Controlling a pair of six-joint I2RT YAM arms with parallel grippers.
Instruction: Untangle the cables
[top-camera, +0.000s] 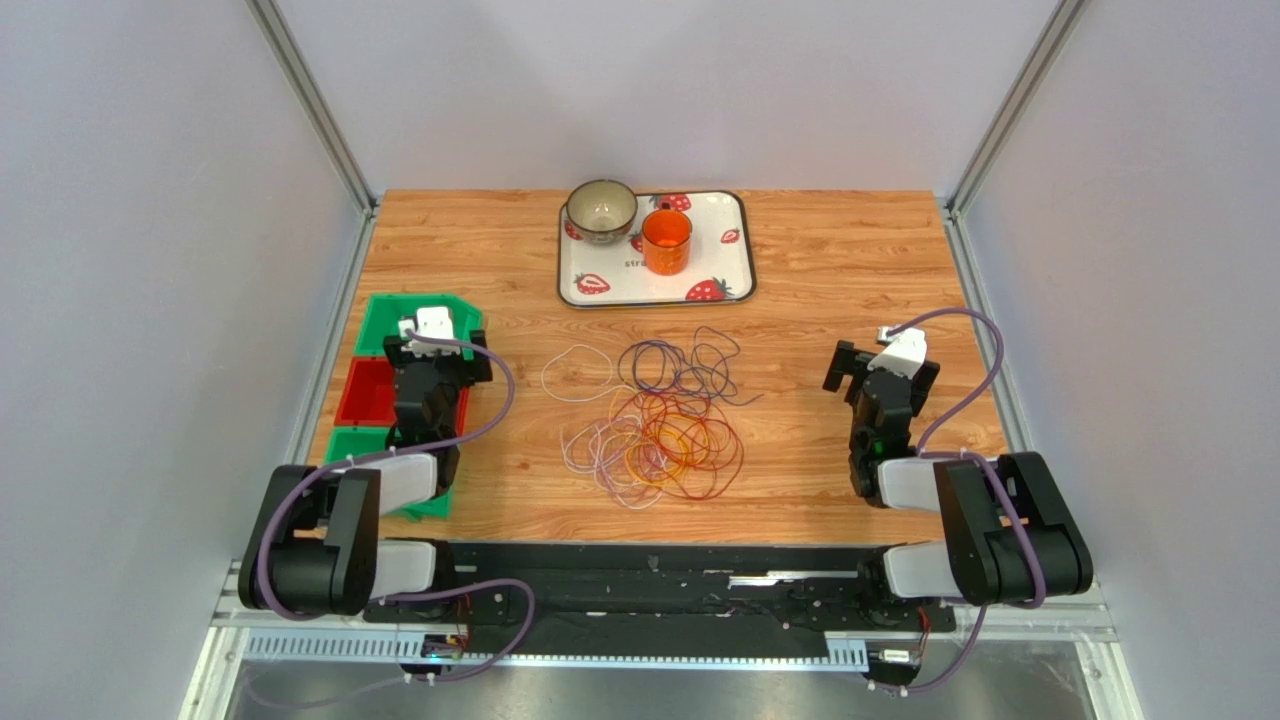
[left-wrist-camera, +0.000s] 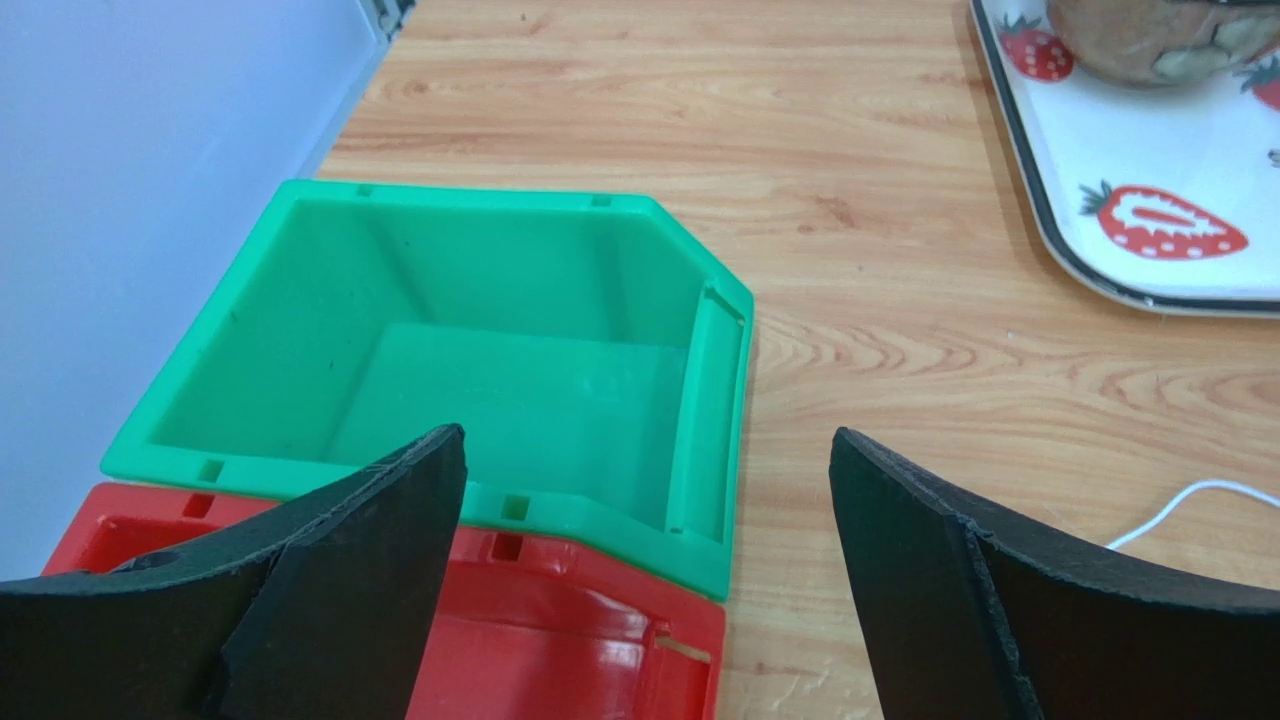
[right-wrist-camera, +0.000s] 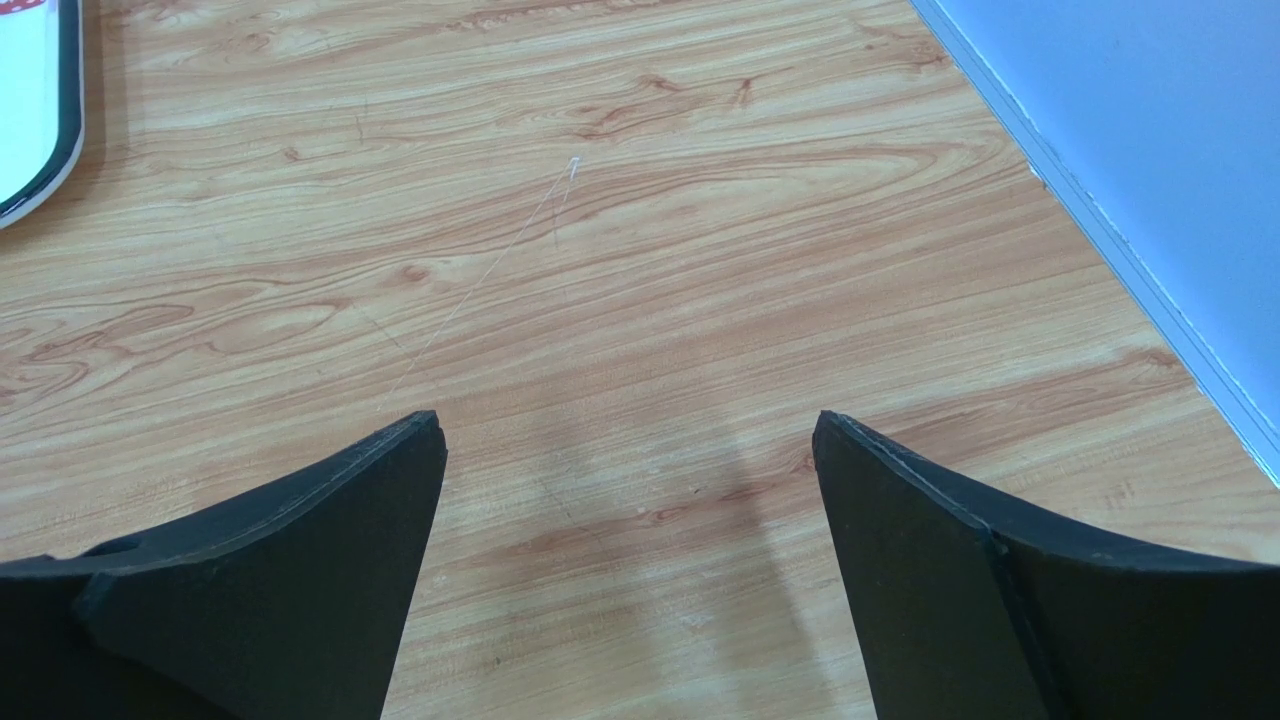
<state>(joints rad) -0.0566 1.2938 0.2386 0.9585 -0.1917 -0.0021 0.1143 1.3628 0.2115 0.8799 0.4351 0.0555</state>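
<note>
While off cables (top-camera: 657, 420), L arm (top-camera: 425, 393) over bins (left-wrist-camera: 421, 248), R arm (top-camera: 887, 413) opposite, jaws wide.

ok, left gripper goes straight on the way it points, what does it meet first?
Probably the green bin: the open left gripper aims into its inside. Depth is unclear. The cables lie off to its right.

Materials and finishes, wrist views.
Table (right-wrist-camera: 631, 180): smooth wood grain, faint sheen. Fingers (left-wrist-camera: 361, 555): matt black, slightly rough edges. Green bin (left-wrist-camera: 451, 375), just ahead of the left fingers: satin plastic. Red bin (left-wrist-camera: 571, 645), beneath them: glossier plastic. Tray (left-wrist-camera: 1089, 143), ahead to their right: glossy white.
</note>
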